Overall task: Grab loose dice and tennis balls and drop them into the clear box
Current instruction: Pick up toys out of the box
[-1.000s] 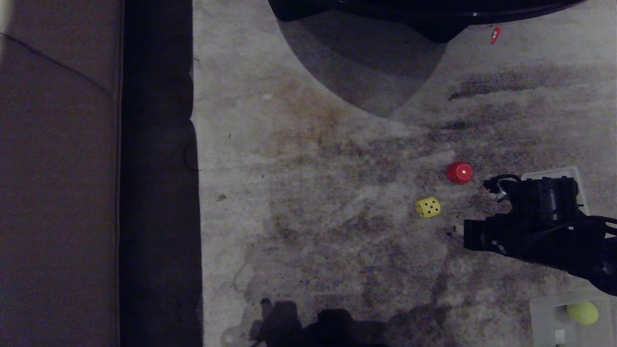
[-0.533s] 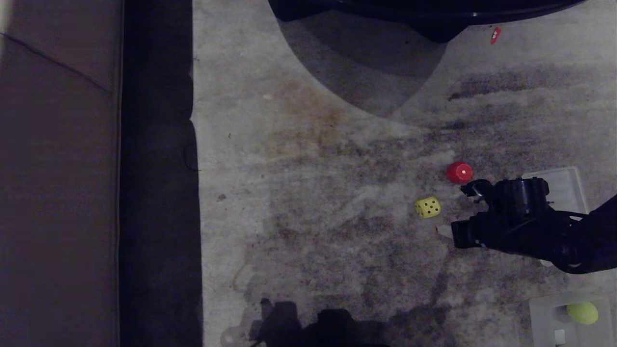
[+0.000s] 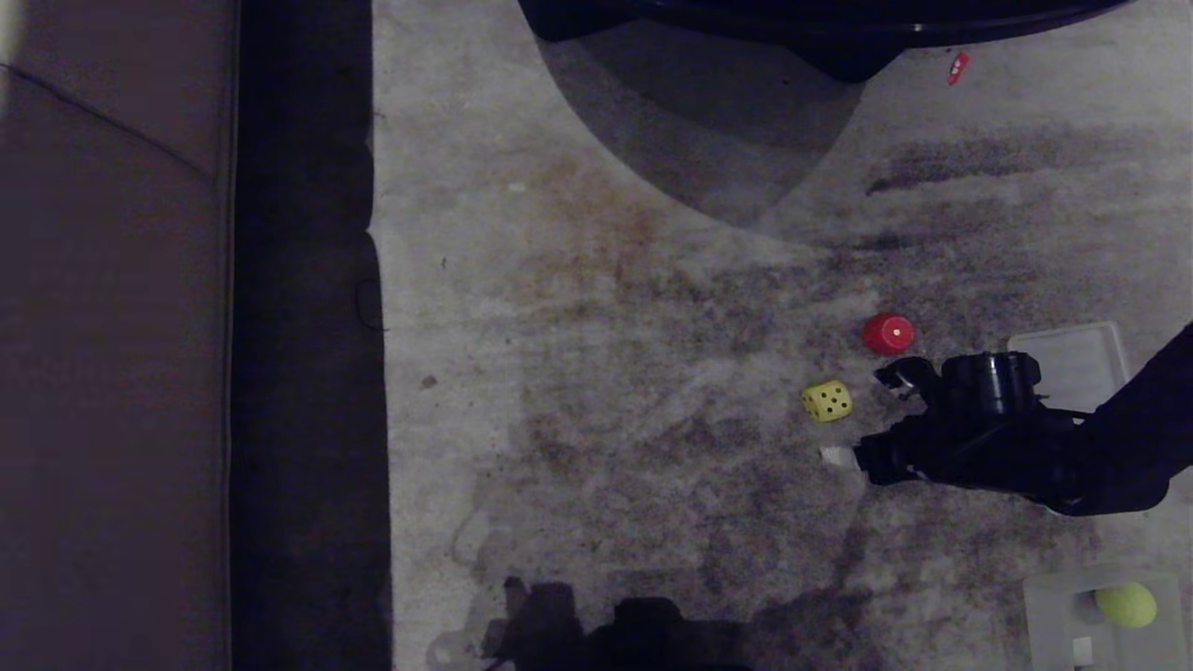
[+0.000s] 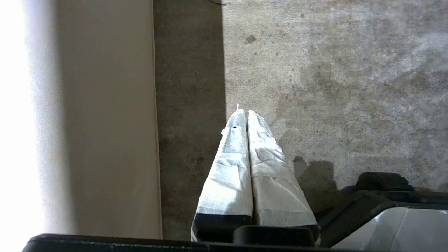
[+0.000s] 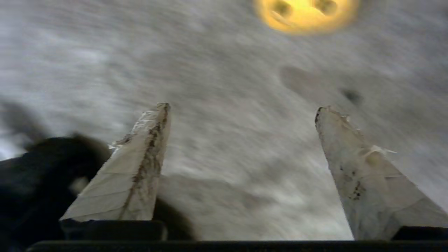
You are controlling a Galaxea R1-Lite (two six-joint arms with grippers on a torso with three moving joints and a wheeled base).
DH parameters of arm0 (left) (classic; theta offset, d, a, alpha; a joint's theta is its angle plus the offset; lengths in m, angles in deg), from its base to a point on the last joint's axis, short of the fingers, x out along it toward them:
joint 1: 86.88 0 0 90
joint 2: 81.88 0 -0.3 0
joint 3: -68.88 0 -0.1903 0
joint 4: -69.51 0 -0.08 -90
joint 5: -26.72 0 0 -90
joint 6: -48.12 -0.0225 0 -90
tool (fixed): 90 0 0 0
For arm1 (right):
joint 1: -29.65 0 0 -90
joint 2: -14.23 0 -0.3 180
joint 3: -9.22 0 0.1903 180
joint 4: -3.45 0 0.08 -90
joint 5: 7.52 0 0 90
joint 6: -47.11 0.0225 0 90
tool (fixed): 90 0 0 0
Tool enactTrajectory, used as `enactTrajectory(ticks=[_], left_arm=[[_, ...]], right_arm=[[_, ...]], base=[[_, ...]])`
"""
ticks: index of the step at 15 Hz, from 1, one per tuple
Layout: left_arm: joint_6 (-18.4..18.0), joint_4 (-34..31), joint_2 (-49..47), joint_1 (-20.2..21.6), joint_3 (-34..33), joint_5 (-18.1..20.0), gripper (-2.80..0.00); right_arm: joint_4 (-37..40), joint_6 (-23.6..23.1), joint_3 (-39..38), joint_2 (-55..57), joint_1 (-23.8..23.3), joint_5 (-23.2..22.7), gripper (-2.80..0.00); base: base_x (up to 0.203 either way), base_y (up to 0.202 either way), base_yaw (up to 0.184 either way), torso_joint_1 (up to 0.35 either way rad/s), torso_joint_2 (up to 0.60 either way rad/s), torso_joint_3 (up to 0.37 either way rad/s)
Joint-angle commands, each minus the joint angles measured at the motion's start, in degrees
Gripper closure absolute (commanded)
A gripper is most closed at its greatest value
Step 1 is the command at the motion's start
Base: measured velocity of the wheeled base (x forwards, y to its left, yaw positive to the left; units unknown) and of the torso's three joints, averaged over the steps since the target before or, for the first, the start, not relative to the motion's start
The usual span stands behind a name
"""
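The yellow die (image 3: 827,401) with black dots and the red die (image 3: 888,333) lie loose on the stained carpet. My right gripper (image 3: 859,417) hangs open just right of the yellow die, one white fingertip (image 3: 836,456) showing below it. In the right wrist view the gripper (image 5: 242,107) is empty and the yellow die (image 5: 306,14) lies ahead of the jaws. The clear box (image 3: 1044,615) sits at the bottom right with a tennis ball (image 3: 1126,604) inside. My left gripper (image 4: 246,112) is shut and empty, parked out of the head view.
A flat clear lid (image 3: 1081,359) lies behind my right arm. A brown sofa (image 3: 112,373) and a dark strip (image 3: 308,373) run down the left. A dark round furniture base (image 3: 820,23) is at the top, with a small red scrap (image 3: 957,67) beside it.
My right arm has swung left from over the lid toward the yellow die, and its fingers have spread apart. The dice, the box and the left arm have not moved.
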Motion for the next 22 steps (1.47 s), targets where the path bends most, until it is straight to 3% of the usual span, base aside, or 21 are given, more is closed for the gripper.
enactTrajectory(ticks=[1,3,6,10,15,22], left_arm=[[0.0,0.0,-0.1,0.0,-0.1,0.0,0.0],[0.0,0.0,-0.1,0.0,-0.1,0.0,0.0],[0.0,0.0,-0.1,0.0,-0.1,0.0,0.0],[0.0,0.0,0.0,0.0,-0.1,0.0,0.0],[0.0,0.0,0.0,0.0,-0.1,0.0,0.0],[0.0,0.0,0.0,0.0,-0.1,0.0,0.0]], right_arm=[[-0.4,-0.4,2.2,3.1,-0.1,-1.6,-2.8],[-2.1,-1.0,3.9,5.9,-0.2,-1.7,-2.8],[-3.2,-6.6,6.6,7.6,-1.6,-1.7,-2.8],[-2.6,-9.2,10.2,9.6,-2.2,-1.5,-2.8],[-2.9,-9.7,12.5,11.0,-2.0,-4.7,-2.8],[-3.7,-10.2,15.3,12.0,-1.9,-4.8,-2.8]], base=[[0.0,0.0,0.0,0.0,0.0,0.0],[0.0,0.0,0.0,0.0,0.0,0.0],[0.0,0.0,0.0,0.0,0.0,0.0],[0.0,0.0,0.0,0.0,0.0,0.0],[0.0,0.0,0.0,0.0,0.0,0.0],[0.0,0.0,0.0,0.0,0.0,0.0]])
